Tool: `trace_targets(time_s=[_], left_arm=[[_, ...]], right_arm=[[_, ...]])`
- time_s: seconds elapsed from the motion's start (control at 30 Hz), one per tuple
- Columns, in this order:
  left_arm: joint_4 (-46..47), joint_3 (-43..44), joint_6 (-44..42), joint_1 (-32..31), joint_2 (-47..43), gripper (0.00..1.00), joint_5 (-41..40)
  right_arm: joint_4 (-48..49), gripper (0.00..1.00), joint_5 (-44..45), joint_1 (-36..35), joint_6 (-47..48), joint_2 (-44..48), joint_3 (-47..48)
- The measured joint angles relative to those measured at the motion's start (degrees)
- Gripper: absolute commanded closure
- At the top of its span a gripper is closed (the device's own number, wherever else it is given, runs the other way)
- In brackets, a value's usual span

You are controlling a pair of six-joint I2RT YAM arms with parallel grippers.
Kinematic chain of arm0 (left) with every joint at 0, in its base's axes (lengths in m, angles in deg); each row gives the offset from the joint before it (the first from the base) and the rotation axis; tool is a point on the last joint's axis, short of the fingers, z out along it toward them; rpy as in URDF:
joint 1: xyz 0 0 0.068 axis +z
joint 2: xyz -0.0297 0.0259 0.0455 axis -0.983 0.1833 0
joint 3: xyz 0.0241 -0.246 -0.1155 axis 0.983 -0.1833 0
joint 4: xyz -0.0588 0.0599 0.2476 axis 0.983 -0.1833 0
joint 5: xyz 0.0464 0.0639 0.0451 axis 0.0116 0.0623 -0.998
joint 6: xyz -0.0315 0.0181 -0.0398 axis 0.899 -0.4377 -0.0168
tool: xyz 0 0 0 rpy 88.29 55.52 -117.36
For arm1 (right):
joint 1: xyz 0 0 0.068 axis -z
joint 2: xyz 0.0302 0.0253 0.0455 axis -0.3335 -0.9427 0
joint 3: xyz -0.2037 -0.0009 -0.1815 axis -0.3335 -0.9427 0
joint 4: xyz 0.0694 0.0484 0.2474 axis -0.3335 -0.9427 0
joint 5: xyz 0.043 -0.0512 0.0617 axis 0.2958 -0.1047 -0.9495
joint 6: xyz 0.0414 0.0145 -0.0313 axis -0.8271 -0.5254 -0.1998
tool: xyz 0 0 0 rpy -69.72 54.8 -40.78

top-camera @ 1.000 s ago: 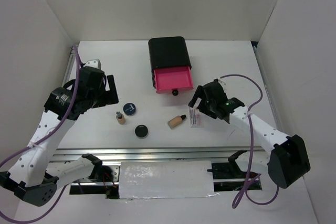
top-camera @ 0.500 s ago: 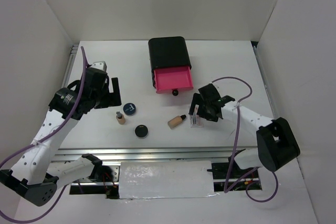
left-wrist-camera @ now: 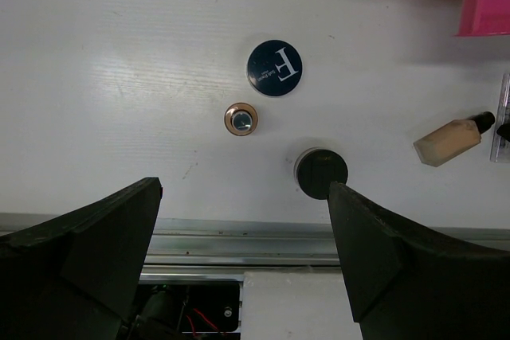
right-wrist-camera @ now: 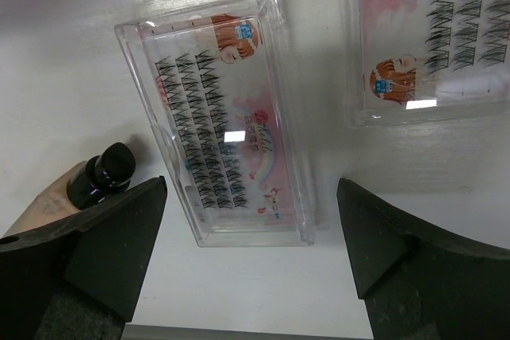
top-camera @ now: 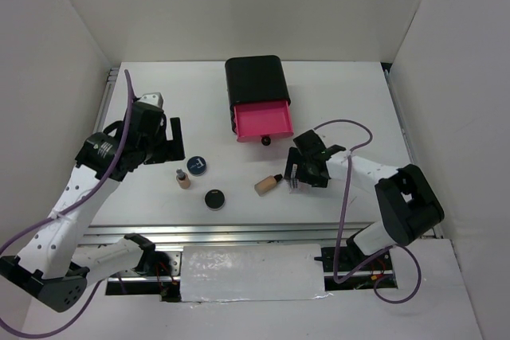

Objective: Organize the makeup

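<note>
My right gripper [right-wrist-camera: 251, 260] is open, low over a flat clear case of false eyelashes lying on the table, with a second case [right-wrist-camera: 430, 29] just beyond it. A beige black-capped bottle [top-camera: 268, 185] lies on its side left of them, its cap [right-wrist-camera: 102, 174] by my left finger. My left gripper [left-wrist-camera: 243, 260] is open and empty, high above the table. Below it are the blue-lidded compact [left-wrist-camera: 274, 68], an upright beige bottle [left-wrist-camera: 241, 119] and the black compact [left-wrist-camera: 320, 173]. From above, the left gripper [top-camera: 174, 139] is left of the blue compact [top-camera: 196, 166], and the right gripper [top-camera: 295, 171] covers the cases.
A black box [top-camera: 256, 85] stands at the back centre with one pink drawer [top-camera: 262, 121] pulled open toward the front. White walls close in the left, right and back. A metal rail [top-camera: 239, 232] runs along the near edge.
My right gripper has moved down over the cases. My left arm has shifted slightly to the right. The makeup has not moved.
</note>
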Motion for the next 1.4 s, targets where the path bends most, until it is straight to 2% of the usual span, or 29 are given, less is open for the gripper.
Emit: trace_targets(time_s=[0.2, 0.6, 0.77, 0.9, 1.4], left_arm=[[0.31, -0.31, 0.0, 0.0, 0.35, 0.0, 0.0], [0.44, -1.29, 0.0, 0.0, 0.33, 0.01, 0.0], [0.5, -1.75, 0.02, 0.0, 0.33, 0.01, 0.0], [0.48, -1.95, 0.0, 0.0, 0.33, 0.01, 0.0], [1.51, -2.19, 0.02, 0.0, 0.31, 0.01, 0.83]], right_arm=[[-0.11, 0.13, 1.09, -0.37, -0.57, -0.33, 0.07], [-2.54, 0.22, 7.58, -4.04, -3.48, -2.86, 1.88], [-2.8, 0.38, 9.75, -5.81, -5.73, -3.08, 1.88], [-2.97, 0.43, 10.51, -7.26, -7.48, -2.67, 1.66], [-12.2, 0.48, 8.13, -9.09, -12.44, 15.15, 2.75]])
